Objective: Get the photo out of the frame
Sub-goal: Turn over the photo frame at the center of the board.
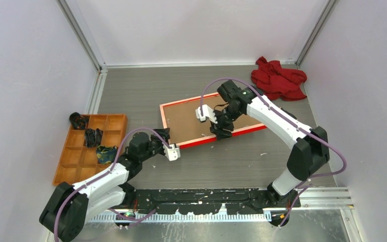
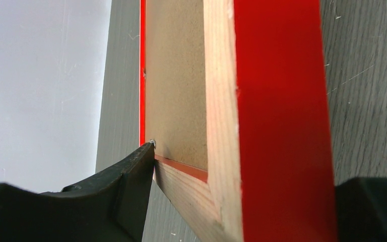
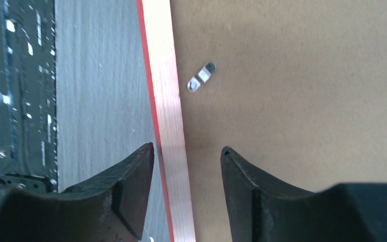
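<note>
Grey wood-grain surface, enclosed by plain white walls.

Item 1: the frame. It lies face down at the centre of the surface, with its red outer side towards 6 o'clock. The brown backing board fills its opening. Several small metal tabs sit on the board just inside the pink-orange rim.

Item 2: left claw, at the frame's 7 o'clock corner. It is about half spread and closed on the frame. One fingertip touches the short rail where it meets the board. The other finger lies against the red outer side of the long rail.

Item 3: right claw, over the frame's 6 o'clock rail. Its jaws stand apart and grip nothing. One finger is above the bare surface and the other above the board, with the rim passing between them and daylight on both sides.

Item 4: red cloth, crumpled at 1 o'clock by the back wall, well apart from the frame.

Item 5: orange compartment tray, at 9 o'clock. Its far cells hold dark small items.
</note>
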Controlling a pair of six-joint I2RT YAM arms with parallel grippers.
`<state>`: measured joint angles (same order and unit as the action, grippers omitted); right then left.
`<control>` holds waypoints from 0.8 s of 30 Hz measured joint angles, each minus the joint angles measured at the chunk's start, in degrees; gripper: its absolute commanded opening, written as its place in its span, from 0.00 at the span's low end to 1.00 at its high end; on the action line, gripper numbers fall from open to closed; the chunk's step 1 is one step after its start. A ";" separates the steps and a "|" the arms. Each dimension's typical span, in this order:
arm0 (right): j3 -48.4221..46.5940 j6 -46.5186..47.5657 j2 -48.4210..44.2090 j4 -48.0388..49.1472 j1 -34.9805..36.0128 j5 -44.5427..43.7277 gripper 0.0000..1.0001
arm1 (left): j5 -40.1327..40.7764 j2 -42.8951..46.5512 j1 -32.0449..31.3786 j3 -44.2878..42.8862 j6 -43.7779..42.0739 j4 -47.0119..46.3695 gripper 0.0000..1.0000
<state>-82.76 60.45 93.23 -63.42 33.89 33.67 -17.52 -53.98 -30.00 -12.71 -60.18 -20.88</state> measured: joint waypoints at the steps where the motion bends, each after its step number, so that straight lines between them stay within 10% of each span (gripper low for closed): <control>1: 1.16 0.33 -1.14 0.61 0.00 -1.29 0.61 | 0.00 0.00 0.00 -0.02 0.02 0.09 0.21; 24: 35.95 6.75 -16.85 51.69 7.54 -37.38 0.64 | 0.63 -0.87 0.07 -7.43 0.15 9.60 0.22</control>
<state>-46.81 67.20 76.38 -11.73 41.43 -3.70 -16.88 -54.85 -29.93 -20.14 -60.03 -11.29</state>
